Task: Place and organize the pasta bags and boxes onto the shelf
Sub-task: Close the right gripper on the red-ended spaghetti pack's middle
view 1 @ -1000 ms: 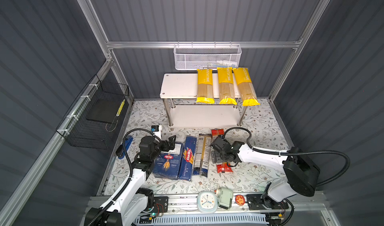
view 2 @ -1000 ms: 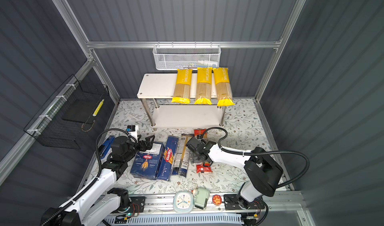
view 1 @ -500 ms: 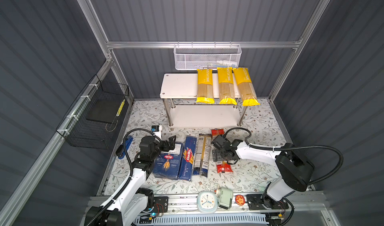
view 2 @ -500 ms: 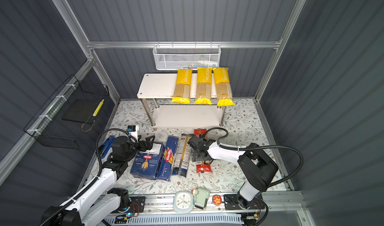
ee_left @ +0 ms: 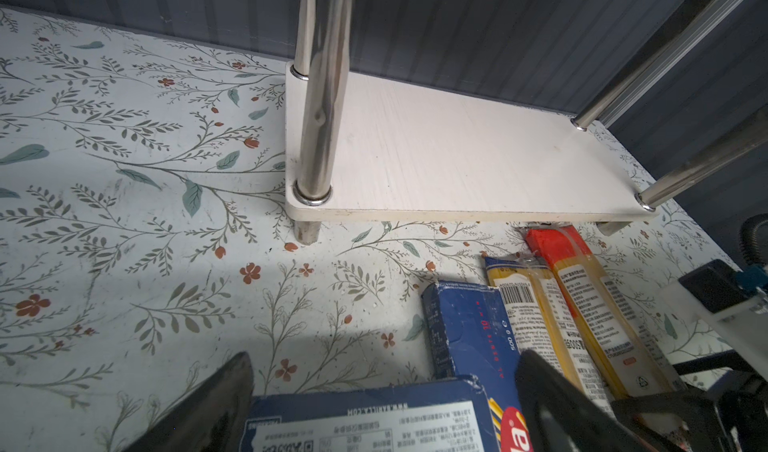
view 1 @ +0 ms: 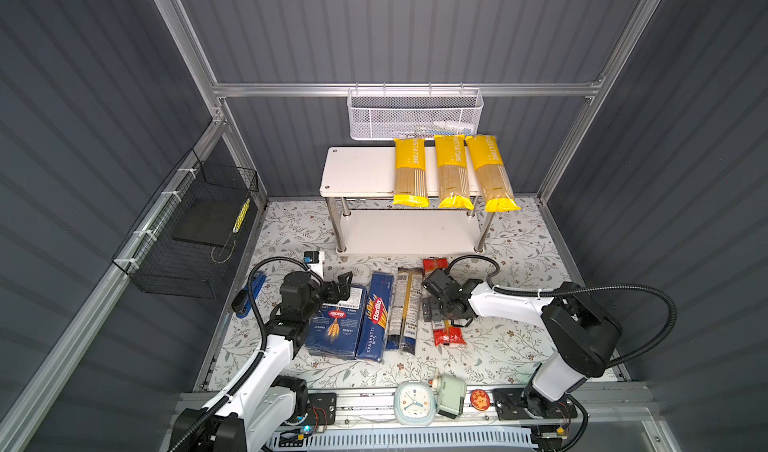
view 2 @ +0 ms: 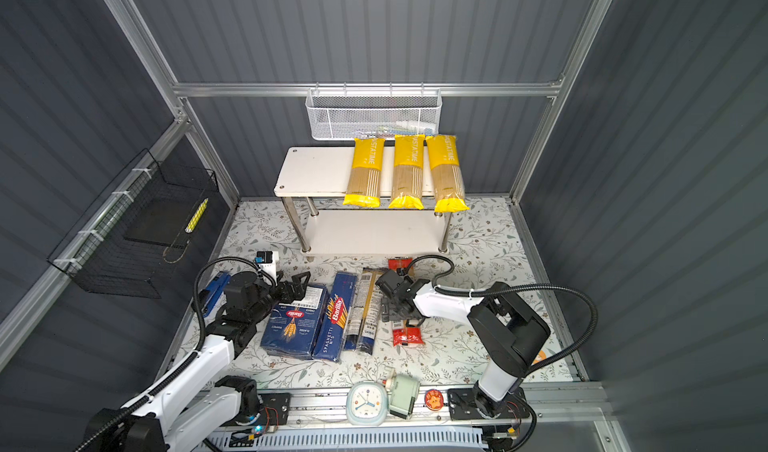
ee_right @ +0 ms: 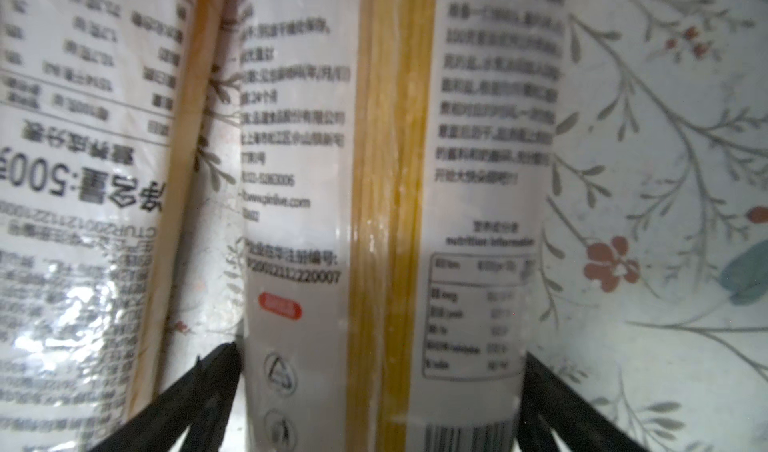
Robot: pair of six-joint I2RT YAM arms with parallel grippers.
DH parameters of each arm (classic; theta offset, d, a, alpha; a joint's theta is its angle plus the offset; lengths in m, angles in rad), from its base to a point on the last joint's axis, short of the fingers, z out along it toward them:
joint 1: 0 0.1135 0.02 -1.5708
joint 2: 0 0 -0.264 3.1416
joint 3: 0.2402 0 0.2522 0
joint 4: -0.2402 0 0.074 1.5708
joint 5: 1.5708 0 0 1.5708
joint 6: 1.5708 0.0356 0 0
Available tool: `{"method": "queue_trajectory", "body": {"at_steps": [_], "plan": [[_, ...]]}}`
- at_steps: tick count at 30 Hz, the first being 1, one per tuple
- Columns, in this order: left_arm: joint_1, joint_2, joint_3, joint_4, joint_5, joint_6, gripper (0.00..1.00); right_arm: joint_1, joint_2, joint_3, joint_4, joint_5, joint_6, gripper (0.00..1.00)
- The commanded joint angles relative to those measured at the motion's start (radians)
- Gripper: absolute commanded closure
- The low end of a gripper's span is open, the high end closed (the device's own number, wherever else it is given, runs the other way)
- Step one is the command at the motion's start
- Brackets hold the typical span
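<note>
Three yellow PASTATIME spaghetti bags (view 1: 452,171) lie side by side on the right part of the top board of the white two-tier shelf with chrome posts (view 1: 357,171), their near ends overhanging its front edge. On the floral-patterned bench (view 1: 519,346) in front of the shelf, four more packs lie in a row with their long sides parallel. These are a wide, flat dark blue Barilla carton (view 1: 334,333), just beside it a long narrow dark blue Barilla carton marked Spaghetti n.5 (view 1: 374,317), then a clear spaghetti bag with dark ends (view 1: 404,304), and slightly apart a clear spaghetti bag with red ends (view 1: 446,337). The right pincer (view 1: 444,311) sits low over the middle of the red-ended bag, jaws spread wide. In the right wrist view its black fingers (ee_right: 199,387) flank the bag's long edges, though contact cannot be told. The left pincer (view 1: 340,288) hovers over the far end of the wide carton, jaws apart, gripping nothing. A white mesh basket (view 1: 415,115) hangs on the back rail above the shelf, and a black wire basket (view 1: 183,259) hangs on the left wall.
</note>
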Motion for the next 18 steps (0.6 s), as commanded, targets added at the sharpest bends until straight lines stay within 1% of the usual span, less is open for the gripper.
{"method": "queue_trajectory", "body": {"at_steps": [1,7,12,18], "plan": [[-0.004,-0.017,0.010,-0.005,-0.008,-0.001,0.01,-0.003,0.046,-0.008,-0.003,-0.027,0.007,0.01],[-0.004,0.006,0.016,-0.002,0.004,-0.001,0.01,-0.012,0.042,-0.029,-0.057,0.026,0.040,0.01],[-0.004,0.012,0.015,0.004,0.004,-0.001,0.01,-0.014,0.039,-0.052,-0.037,-0.005,0.040,0.01],[-0.004,0.022,0.014,0.007,0.001,-0.001,0.01,-0.015,0.042,-0.078,0.029,-0.045,0.040,0.02]]}}
